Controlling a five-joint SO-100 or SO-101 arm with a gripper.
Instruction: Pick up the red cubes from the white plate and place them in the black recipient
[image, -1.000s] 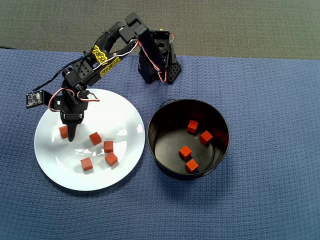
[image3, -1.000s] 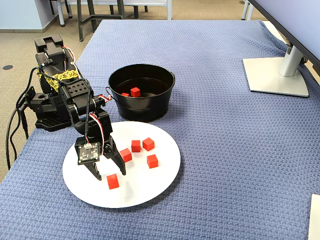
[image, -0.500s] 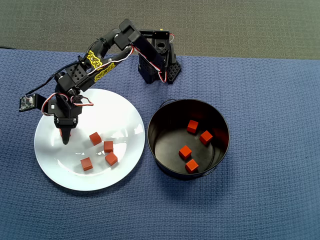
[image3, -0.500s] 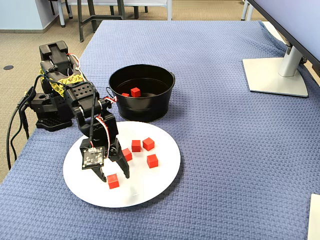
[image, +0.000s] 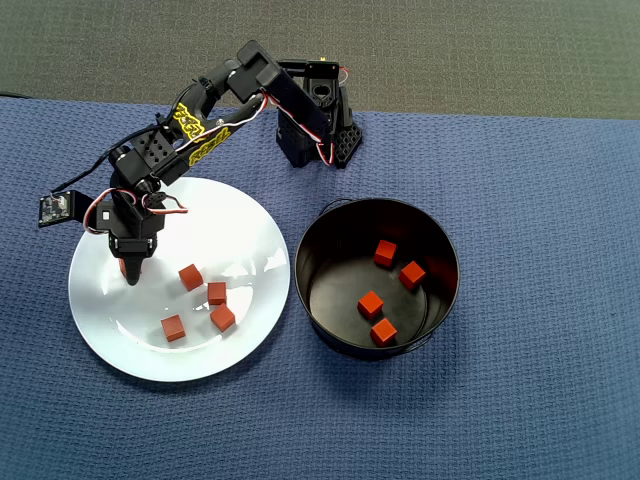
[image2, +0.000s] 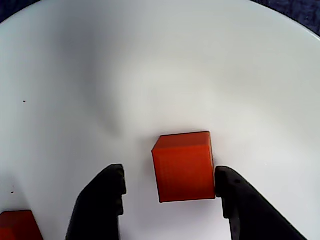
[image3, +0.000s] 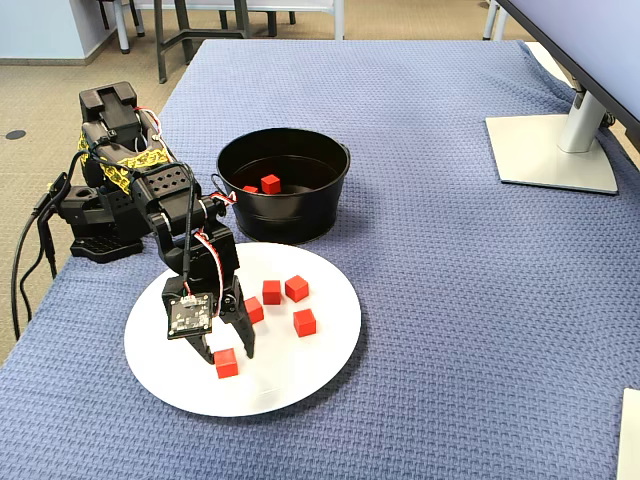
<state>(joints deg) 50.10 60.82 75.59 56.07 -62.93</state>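
Straddling one red cube (image2: 183, 166) on the white plate (image: 240, 225), jaws of the gripper (image2: 170, 187) parted and not yet clamping.

Pointing steeply down over the left part of the plate in the overhead view, with the cube sitting flat between the two black fingers (image2: 100, 200); touching or nearly touching the right finger in the wrist view, leaving a clear gap to the left one. Lying loose nearer the plate's middle, four more red cubes (image: 216, 293), close together but apart from the gripper. Resting inside the black recipient (image: 320, 245), just to the right of the plate, four further cubes (image: 371, 303) spread across its glossy floor. Standing on blue woven cloth (image: 540, 200), both plate and pot.
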